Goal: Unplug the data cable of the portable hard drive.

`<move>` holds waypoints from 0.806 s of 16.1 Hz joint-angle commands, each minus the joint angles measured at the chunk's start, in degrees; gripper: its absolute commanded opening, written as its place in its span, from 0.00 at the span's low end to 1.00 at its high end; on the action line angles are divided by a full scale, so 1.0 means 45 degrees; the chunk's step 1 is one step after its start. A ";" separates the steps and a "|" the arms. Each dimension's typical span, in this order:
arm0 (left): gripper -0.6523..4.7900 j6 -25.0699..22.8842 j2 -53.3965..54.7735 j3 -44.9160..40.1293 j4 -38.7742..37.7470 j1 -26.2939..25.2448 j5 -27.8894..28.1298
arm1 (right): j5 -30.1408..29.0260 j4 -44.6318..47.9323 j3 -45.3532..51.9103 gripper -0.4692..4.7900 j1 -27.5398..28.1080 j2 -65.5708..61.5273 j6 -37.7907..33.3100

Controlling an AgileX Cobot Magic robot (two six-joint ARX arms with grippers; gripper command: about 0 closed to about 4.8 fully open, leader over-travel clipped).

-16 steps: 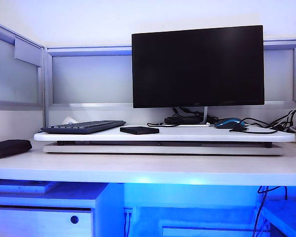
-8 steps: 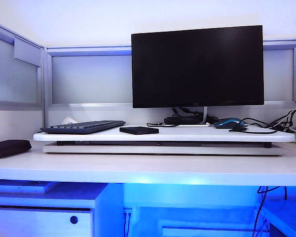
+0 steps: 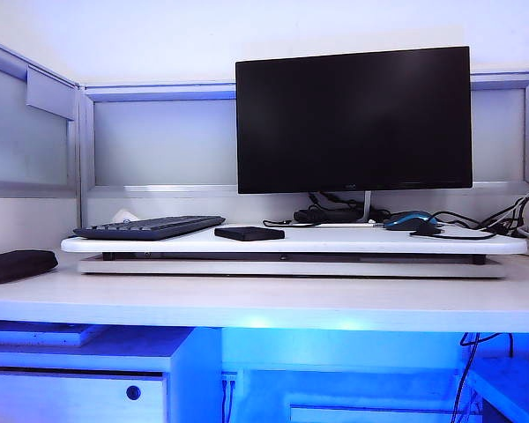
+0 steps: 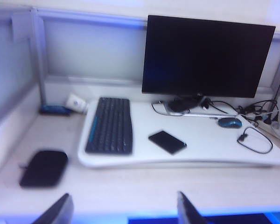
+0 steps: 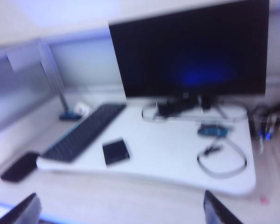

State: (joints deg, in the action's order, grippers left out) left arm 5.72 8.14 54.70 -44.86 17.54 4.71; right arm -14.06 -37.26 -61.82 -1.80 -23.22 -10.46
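Both claws sit back near me, high over the front of the table (image 4: 144, 196), well apart from everything on it. My left claw (image 4: 123, 210) shows only its two finger tips, spread with nothing between them; my right claw (image 5: 121, 210) is spread wider, also empty. Neither shows in the exterior view.

Next out is the white riser board (image 4: 200, 156). On it, near its front edge and just beside the keyboard (image 4: 110, 125), lies the portable hard drive (image 4: 167, 142), flat, with no cord I can see at any of its edges. The data cable (image 4: 256, 140) lies coiled in a loop well apart from the drive, toward the right end of the board, near the blue mouse (image 4: 230, 122). My right wrist picture is blurred, so I judge rather than confirm that the plug is free. Behind stands the dark monitor (image 4: 207, 56).

As I read it, the unplugging is done, leaving only parking the arms.
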 commanded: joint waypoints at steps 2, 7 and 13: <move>0.66 0.0520 -0.1753 -0.2526 0.1321 0.0005 0.0019 | 0.0092 0.1661 0.2599 1.00 0.0010 0.2030 -0.0005; 0.63 0.0457 -0.1749 -0.4682 0.3560 -0.0034 0.0097 | 0.0155 0.2443 0.5139 1.00 0.0019 0.3293 -0.0102; 0.63 0.0675 -0.1753 -0.8165 0.7121 -0.0034 0.0491 | 0.1166 0.5212 0.7587 1.00 0.0019 0.3322 -0.0102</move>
State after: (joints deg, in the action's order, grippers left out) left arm 8.60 0.25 18.98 -14.98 17.45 5.43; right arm -9.21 -16.12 -28.71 -1.69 -8.25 -10.87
